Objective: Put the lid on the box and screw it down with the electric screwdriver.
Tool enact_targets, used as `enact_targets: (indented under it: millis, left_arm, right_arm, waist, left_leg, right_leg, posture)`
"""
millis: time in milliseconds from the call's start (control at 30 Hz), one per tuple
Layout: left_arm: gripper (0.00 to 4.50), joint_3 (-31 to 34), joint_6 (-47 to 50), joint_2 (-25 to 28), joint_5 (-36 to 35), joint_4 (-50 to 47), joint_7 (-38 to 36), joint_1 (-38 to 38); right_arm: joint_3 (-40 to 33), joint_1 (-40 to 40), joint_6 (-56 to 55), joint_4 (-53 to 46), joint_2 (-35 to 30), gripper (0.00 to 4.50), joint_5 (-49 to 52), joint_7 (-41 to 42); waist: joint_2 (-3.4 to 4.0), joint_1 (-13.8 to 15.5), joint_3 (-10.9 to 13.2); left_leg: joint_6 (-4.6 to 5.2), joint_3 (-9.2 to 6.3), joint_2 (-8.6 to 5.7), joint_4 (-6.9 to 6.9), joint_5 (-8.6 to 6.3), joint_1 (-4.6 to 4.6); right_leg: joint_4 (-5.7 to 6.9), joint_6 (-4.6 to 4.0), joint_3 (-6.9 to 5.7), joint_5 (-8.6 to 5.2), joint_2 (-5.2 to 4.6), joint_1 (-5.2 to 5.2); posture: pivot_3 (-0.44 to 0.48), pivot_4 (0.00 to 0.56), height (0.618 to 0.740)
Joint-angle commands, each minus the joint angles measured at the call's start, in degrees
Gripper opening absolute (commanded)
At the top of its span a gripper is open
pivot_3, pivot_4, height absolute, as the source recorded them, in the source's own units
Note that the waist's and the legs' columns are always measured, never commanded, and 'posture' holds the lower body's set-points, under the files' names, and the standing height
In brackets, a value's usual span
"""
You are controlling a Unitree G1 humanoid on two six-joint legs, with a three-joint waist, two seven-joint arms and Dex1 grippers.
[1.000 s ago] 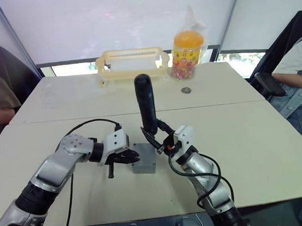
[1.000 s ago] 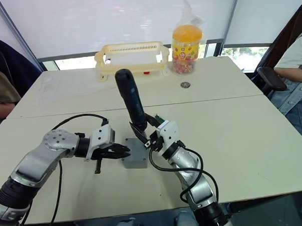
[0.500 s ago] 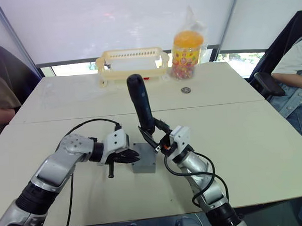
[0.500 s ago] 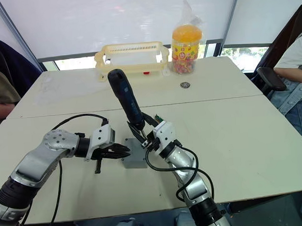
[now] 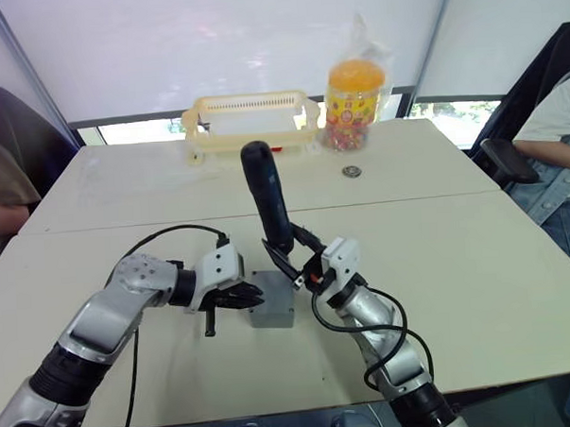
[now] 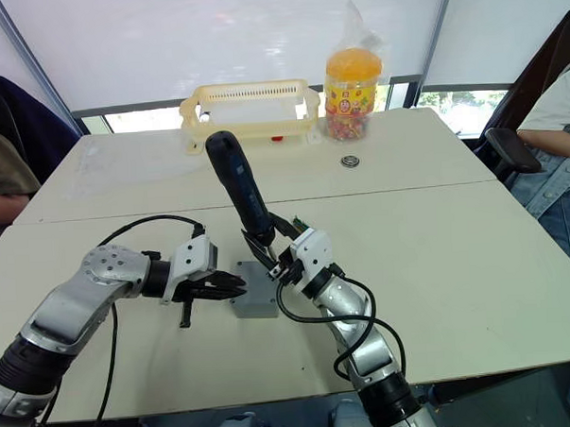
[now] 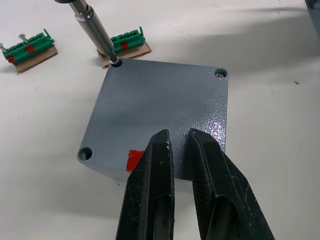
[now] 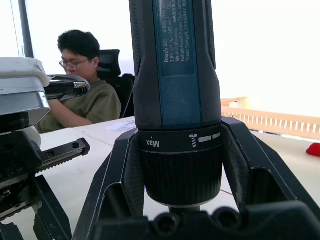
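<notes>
The lid (image 7: pixel 159 114) sits flush on the box (image 6: pixel 257 292), which rests on the table (image 6: pixel 457 244) between the two arms, at the table's near middle. One screw (image 7: pixel 220 73) already shows in the lid's corner hole; another corner hole (image 7: pixel 86 153) is empty. The right gripper (image 6: pixel 274 257) is clamped around the screwdriver (image 6: pixel 241 192), holding it near its bit end; the tool's long axis runs from the box up toward 11 o'clock in the head view, tilted rather than plumb. Its bit (image 7: pixel 95 26) touches the rim of a corner hole in the lid, the corner nearest two green terminal strips (image 7: pixel 125 42) lying just beside the box. That is the relation that counts: the tip is at the hole, but the shaft leans, so I judge it needs to come upright over that corner before driving. The left gripper (image 7: pixel 180 145) has its fingers (image 7: pixel 157 170) nearly together, gripping nothing, pressing or hovering at the lid's edge by the red mark (image 7: pixel 134 160), from the box's 9 o'clock side. Contact there I cannot confirm.
</notes>
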Motion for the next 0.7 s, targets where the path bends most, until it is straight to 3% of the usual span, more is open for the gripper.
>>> enact_targets:
  millis: [33,700]
  left_arm:
    - [0.56,-1.93,0.87,0.43,2.49,1.67,0.58,0.73]
    - [0.56,-2.08,0.08,0.6,3.11,1.93,1.01,1.19]
  right_arm:
    - [-1.05,3.19,3.7,6.64,-1.76,1.74,-0.45,0.29]
    - [-1.52,3.28,3.54,9.45,-1.73,1.74,-0.05,-0.06]
  waist:
    - [-0.01,0.0,-0.01]
    - [-0.06,0.06,-0.44]
  left_leg:
    - [0.0,0.0,0.0,0.0,0.0,0.0]
    - [-0.02,-0.09,0.01,-0.04,-0.02,0.04]
  right_leg:
    - [0.0,0.0,0.0,0.0,0.0,0.01]
    - [-0.05,-0.08,-0.04,-0.12,-0.05,0.06]
  posture:
    - [0.0,0.15,0.74]
    - [0.0,0.15,0.74]
